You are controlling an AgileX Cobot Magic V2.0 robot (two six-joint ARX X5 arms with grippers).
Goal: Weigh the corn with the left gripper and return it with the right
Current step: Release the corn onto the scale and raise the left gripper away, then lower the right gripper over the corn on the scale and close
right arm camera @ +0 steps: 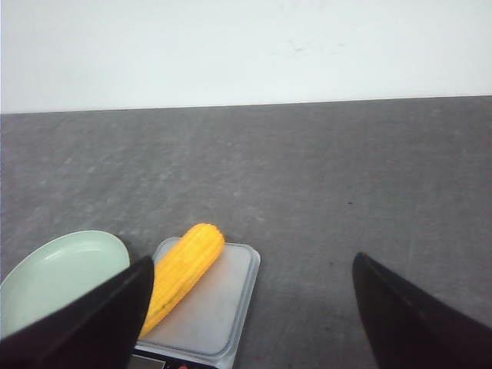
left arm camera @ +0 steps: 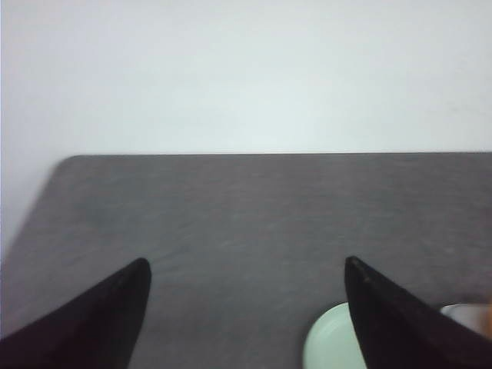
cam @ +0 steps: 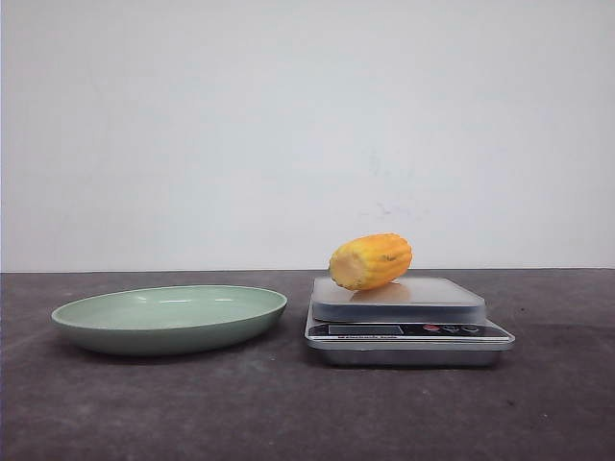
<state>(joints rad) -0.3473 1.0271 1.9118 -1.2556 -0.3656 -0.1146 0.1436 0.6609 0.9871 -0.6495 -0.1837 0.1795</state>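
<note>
The yellow-orange corn (cam: 371, 260) lies on the platform of the silver kitchen scale (cam: 452, 300), its paler cut end toward me; nothing holds it. It also shows in the right wrist view (right arm camera: 184, 270) on the scale (right arm camera: 219, 304). The pale green plate (cam: 173, 315) sits empty left of the scale. My right gripper (right arm camera: 250, 265) is open and empty, raised above the table near the scale. My left gripper (left arm camera: 246, 265) is open and empty over bare table, with the plate's edge (left arm camera: 327, 342) by one finger. Neither gripper shows in the front view.
The dark grey table (cam: 288, 413) ends at a white wall (cam: 307, 125) behind. The table's far left corner (left arm camera: 69, 161) shows in the left wrist view.
</note>
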